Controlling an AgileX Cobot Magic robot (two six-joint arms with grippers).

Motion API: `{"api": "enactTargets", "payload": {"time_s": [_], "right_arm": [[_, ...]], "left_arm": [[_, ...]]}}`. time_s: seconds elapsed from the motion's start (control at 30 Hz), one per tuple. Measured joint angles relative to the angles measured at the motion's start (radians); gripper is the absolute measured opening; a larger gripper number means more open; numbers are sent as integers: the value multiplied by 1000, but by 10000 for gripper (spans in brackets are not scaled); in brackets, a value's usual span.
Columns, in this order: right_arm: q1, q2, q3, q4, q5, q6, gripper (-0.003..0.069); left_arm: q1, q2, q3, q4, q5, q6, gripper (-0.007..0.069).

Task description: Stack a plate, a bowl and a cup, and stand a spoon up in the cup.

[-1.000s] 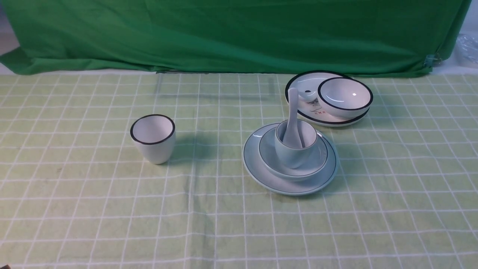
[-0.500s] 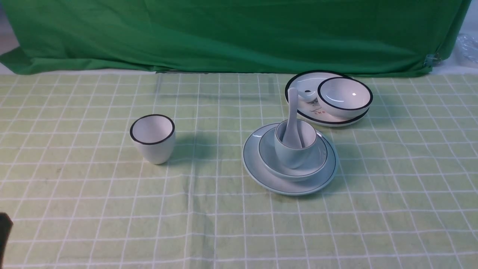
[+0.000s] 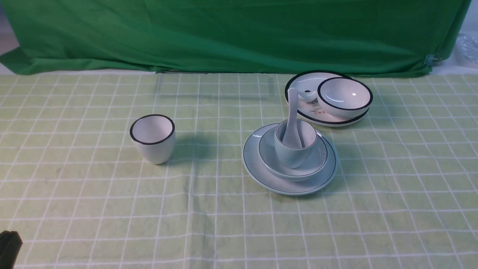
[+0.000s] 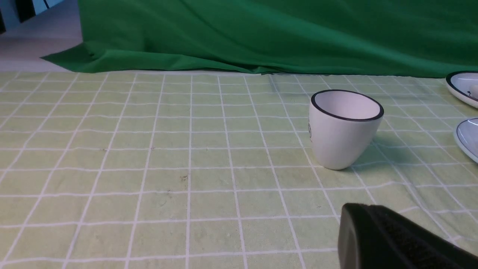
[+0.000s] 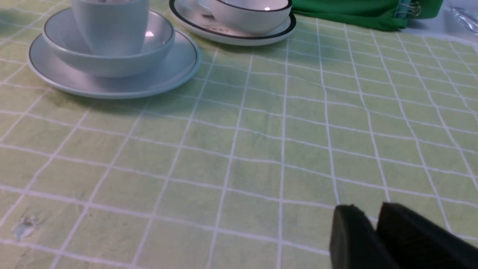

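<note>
Standing upright in the cup (image 3: 295, 151), the spoon (image 3: 292, 123) is seen with its handle leaning up past the cup's rim. The cup is set in the bowl (image 3: 316, 158), and the bowl rests on the plate (image 3: 257, 164), on the checked cloth of the counter (image 3: 224, 209). Behind the plate and to its right, a black-rimmed plate (image 3: 302, 84) is seen with a black-rimmed bowl (image 3: 345, 97) on it. Well to the plate's left a black-rimmed cup (image 3: 153, 138) stands alone. The left fingers (image 3: 8, 247) are shown at the near left corner, far from the plate, pressed together and empty. In the right wrist view the right fingers (image 5: 375, 239) are seen with only a thin gap between them, nothing held, well away from the plate
</note>
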Motion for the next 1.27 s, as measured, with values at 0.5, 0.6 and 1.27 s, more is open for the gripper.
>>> {"api": "enactTargets", "payload": {"time_s": [0.5, 0.6, 1.27], "right_arm": [[0, 0, 0, 0, 0, 1, 165], [0, 0, 0, 0, 0, 1, 166], [0, 0, 0, 0, -1, 1, 207]], "left_arm": [[0, 0, 0, 0, 1, 12, 7], [0, 0, 0, 0, 1, 12, 7], [0, 0, 0, 0, 1, 12, 7]]}}
